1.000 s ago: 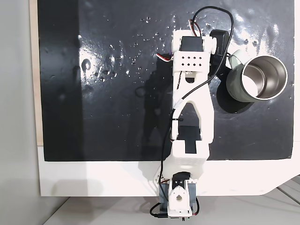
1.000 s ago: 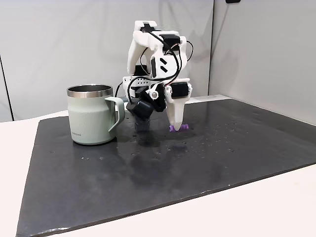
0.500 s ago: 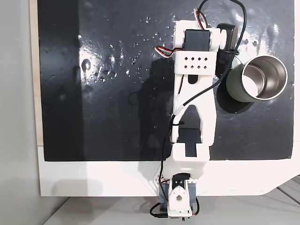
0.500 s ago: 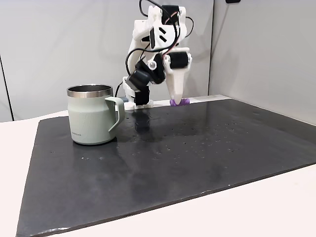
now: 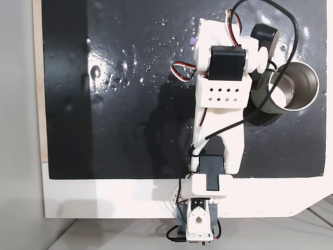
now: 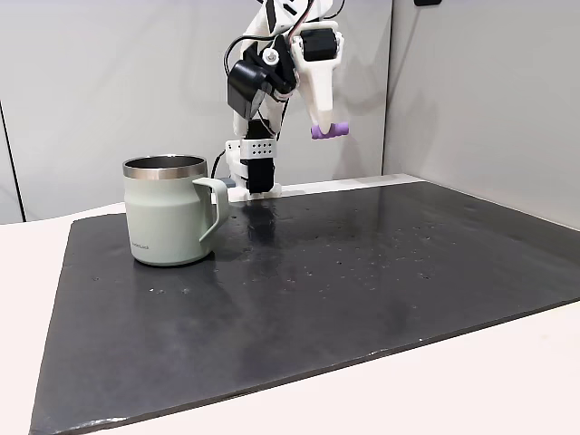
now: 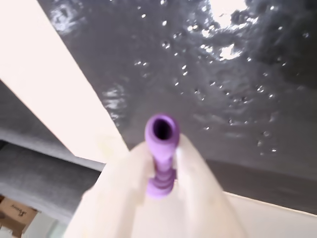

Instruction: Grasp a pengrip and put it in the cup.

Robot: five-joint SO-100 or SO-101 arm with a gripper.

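Above the mat (image 6: 362,272) | pengrip (image 6: 329,131) pinched between 2 closed fingers (image 6: 319,109) | cup (image 6: 169,213) well apart

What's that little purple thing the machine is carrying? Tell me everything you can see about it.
The purple pengrip is a tiny, soft-looking tube, ribbed along its body and hollow, its open end facing the wrist camera. It lies roughly level, pinched between the white fingers of the gripper, sticking out to one side. It hangs high in the air above the black mat, touching nothing else, and off to the right of the mug in that fixed view.
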